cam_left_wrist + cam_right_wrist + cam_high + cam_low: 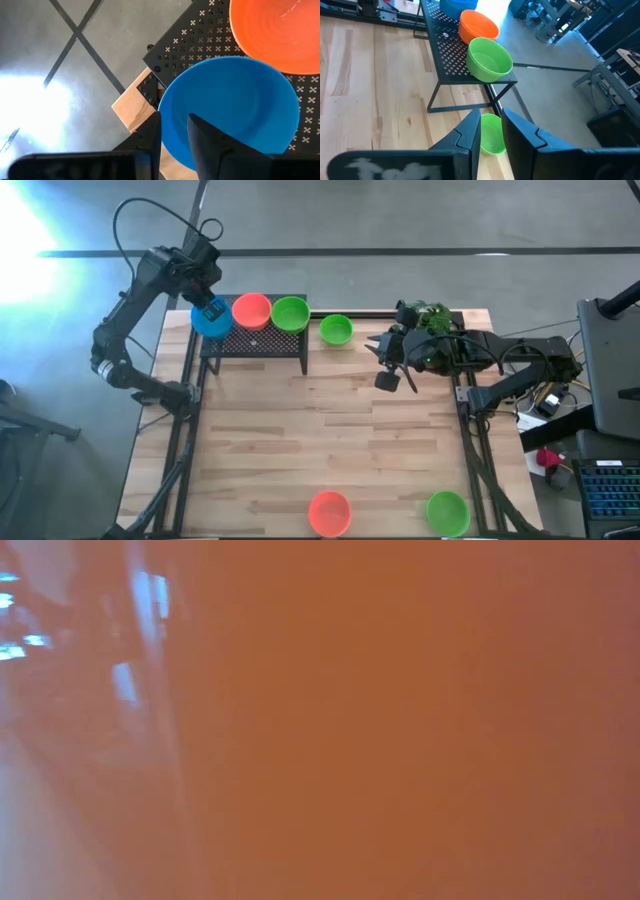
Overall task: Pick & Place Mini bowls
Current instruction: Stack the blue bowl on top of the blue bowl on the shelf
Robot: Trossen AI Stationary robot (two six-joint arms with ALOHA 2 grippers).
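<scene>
My left gripper [208,308] [173,117] is part open above a blue mini bowl [210,320] [235,105] at the left end of the black mesh stand [262,342]. An orange-red bowl [251,311] and a green bowl [290,313] rest on their bases on the stand. Another green bowl [336,330] [491,134] stands on the table beside the stand. My right gripper [383,360] [491,116] is slightly open, to the right of that bowl and apart from it. An orange-red bowl [329,512] and a green bowl [447,511] sit at the near edge. My left gripper is over the blue bowl's rim [167,107] on the side toward the table's left. Both fingers are above the bowl, neither one in it. The bowl overhangs the stand's left corner [152,67]; whether it rests on the mesh, I cannot tell.
A leafy plant sprig [430,315] lies on the right arm near the far right corner. An orange-red surface [400,720] fills the low view. Bare wood [320,430] spreads between the stand and the near bowls.
</scene>
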